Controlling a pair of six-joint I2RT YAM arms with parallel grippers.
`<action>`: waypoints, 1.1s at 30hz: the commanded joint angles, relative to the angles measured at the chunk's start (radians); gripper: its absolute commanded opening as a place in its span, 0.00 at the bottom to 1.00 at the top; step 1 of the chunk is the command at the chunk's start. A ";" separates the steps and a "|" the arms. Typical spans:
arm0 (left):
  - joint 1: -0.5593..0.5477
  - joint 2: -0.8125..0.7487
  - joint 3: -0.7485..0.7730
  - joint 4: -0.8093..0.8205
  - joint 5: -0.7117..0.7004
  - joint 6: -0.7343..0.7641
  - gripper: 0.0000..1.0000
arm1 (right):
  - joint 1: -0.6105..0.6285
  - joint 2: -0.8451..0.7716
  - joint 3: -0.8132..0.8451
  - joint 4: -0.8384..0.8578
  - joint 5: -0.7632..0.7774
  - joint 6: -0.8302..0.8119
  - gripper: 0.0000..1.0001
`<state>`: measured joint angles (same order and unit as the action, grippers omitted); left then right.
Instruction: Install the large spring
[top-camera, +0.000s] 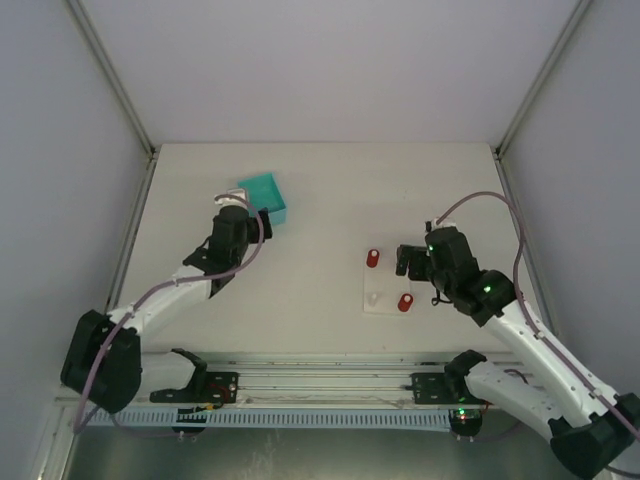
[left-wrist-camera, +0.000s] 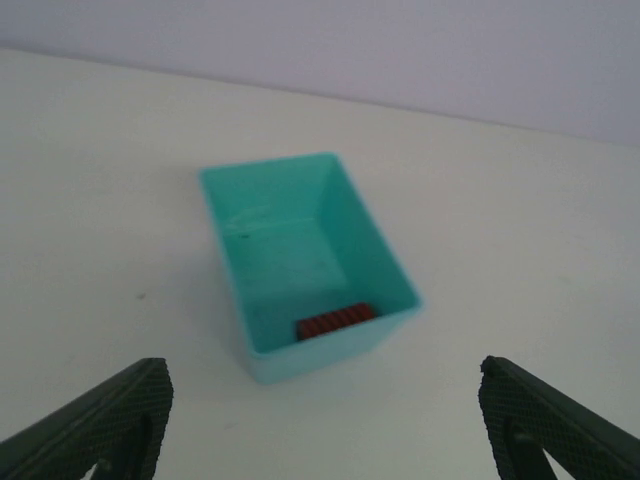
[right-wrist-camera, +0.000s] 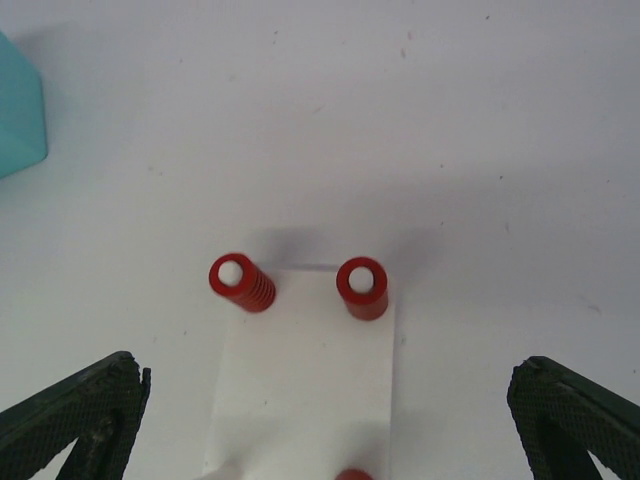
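A red spring lies on its side in the near end of the teal bin. My left gripper is open and empty, just short of the bin; in the top view it is beside the bin. A white base plate carries two red springs standing on pegs at its far edge, and a third red one shows at the bottom edge. My right gripper is open and empty above the plate; in the top view it is at the plate's right side.
In the top view the plate shows red springs and a bare white peg. A corner of the teal bin shows in the right wrist view. White walls enclose the table on three sides.
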<state>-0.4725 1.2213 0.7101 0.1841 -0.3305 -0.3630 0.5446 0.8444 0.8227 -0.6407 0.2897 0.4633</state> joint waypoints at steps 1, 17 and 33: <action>0.106 0.081 0.059 0.008 -0.008 0.013 0.80 | 0.005 0.011 0.008 0.087 0.082 0.026 0.99; 0.345 0.493 0.607 -0.421 0.274 -0.128 0.52 | 0.002 0.213 0.357 -0.472 0.109 0.138 1.00; 0.417 0.871 1.077 -0.554 0.596 0.585 0.54 | -0.005 0.422 0.593 -0.532 0.085 -0.021 0.99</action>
<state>-0.0940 2.0418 1.6829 -0.3164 0.1192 0.0093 0.5426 1.2766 1.3777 -1.1099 0.3828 0.4740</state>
